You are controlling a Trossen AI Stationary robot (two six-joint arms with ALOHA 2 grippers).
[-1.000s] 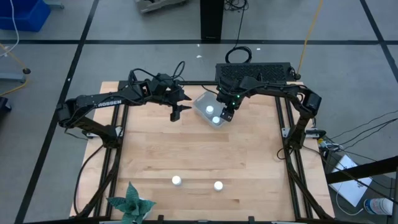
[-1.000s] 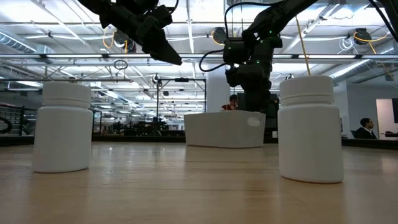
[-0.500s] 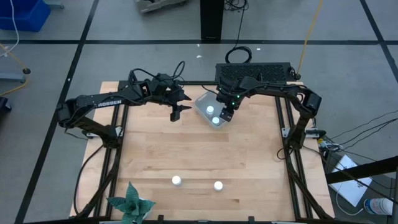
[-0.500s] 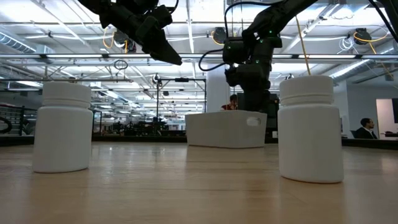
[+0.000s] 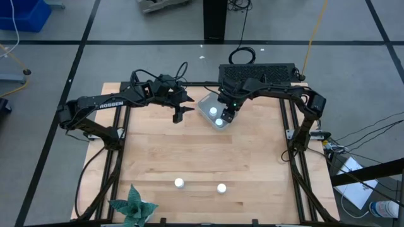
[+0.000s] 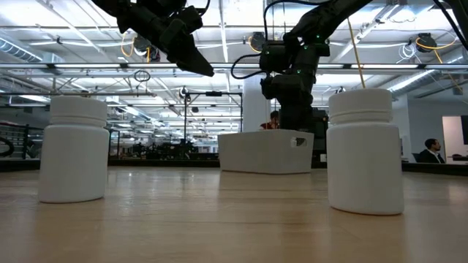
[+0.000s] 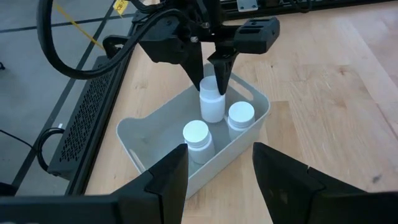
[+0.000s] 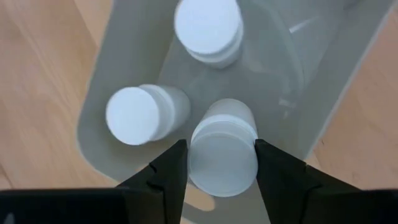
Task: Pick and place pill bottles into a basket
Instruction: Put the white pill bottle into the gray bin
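right gripper (image 7: 213,67) — clamped on pill bottle (image 7: 211,102) — inside basket (image 7: 134,146)

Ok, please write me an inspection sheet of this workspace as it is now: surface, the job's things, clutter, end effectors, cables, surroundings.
Surface: wooden table, bare in the middle.
Job's things: basket at the far edge holds two standing bottles; a third bottle is gripped above them. Two loose bottles stand near the front edge.
Clutter: green paper plant at the front left corner.
End effectors: right end effector shut on the third bottle over the basket; left end effector open, raised beside the basket.
Cables: black cable loop on the floor behind the table.
Surroundings: person seated far off in the room.
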